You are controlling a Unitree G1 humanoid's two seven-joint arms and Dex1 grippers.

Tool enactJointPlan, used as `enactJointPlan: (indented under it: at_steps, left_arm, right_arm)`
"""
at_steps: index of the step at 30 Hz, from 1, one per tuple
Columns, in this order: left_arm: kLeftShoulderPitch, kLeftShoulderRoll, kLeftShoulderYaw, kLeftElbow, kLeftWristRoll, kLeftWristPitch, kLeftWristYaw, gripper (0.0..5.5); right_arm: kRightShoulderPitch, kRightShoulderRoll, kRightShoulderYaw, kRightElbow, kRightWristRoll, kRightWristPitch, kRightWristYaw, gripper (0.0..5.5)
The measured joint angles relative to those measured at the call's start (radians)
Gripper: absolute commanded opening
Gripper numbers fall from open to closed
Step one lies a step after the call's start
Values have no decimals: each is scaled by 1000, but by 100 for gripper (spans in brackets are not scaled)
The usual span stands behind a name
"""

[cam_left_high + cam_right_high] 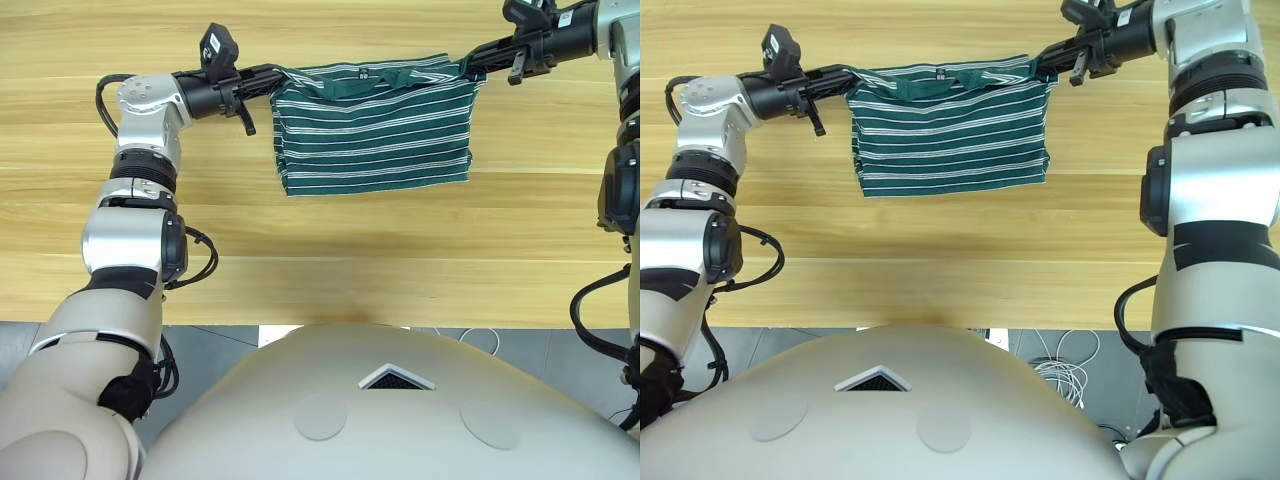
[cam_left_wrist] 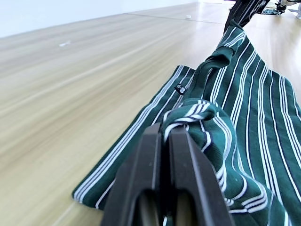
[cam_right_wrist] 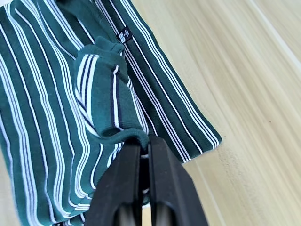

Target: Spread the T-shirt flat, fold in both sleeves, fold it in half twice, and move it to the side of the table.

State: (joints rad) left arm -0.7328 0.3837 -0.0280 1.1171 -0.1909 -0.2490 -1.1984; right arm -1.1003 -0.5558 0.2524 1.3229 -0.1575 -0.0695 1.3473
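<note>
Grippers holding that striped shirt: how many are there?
2. The left gripper is shut on the T-shirt at its far left corner; the right gripper is shut on its far right corner.

both arms outstretched, jaws pinched shut

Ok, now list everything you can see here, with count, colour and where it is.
T-shirt: one, dark green with white stripes, folded, on the far middle of the table.
table: one, light wood, spanning the scene.
cables: a loose bundle, white, on the floor below the table's near edge.
left gripper: one, black, shut on the T-shirt's far left corner.
right gripper: one, black, shut on the T-shirt's far right corner.
</note>
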Motion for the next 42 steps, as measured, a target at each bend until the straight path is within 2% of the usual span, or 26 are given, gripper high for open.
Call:
enactJointPlan:
  at_steps: [9, 21, 27, 30, 31, 32, 36, 42]
  left_arm:
    - [-29, -33, 36, 130, 48, -21, 135, 3]
    - [-79, -30, 150, 137, 34, -17, 95, 3]
    - [-90, -30, 183, 138, 34, -9, 98, 3]
    - [-101, -31, 188, 144, 44, -4, 164, 3]
    - [-105, -31, 185, 150, 53, -4, 200, 0]
    - [-111, -35, 172, 164, 84, 0, 286, 0]
    - [-114, -83, 140, 204, 149, 50, 515, 62]
    - [-117, -118, 187, 214, 143, 70, 603, 174]
  right_arm:
    - [1, 50, -51, 11, -8, -1, -124, 0]
    - [1, 43, -118, 17, -7, 9, -139, 0]
    - [-4, 44, -163, 17, -4, 17, -198, 0]
    - [-20, 49, -170, 18, -7, 17, -278, 0]
    - [-25, 54, -170, 18, -11, 16, -307, 36]
    - [-26, 62, -167, 19, -29, 16, -353, 48]
    - [-25, 107, -162, 31, -52, 16, -459, 116]
    - [-22, 136, -170, 37, -74, 16, -526, 237]
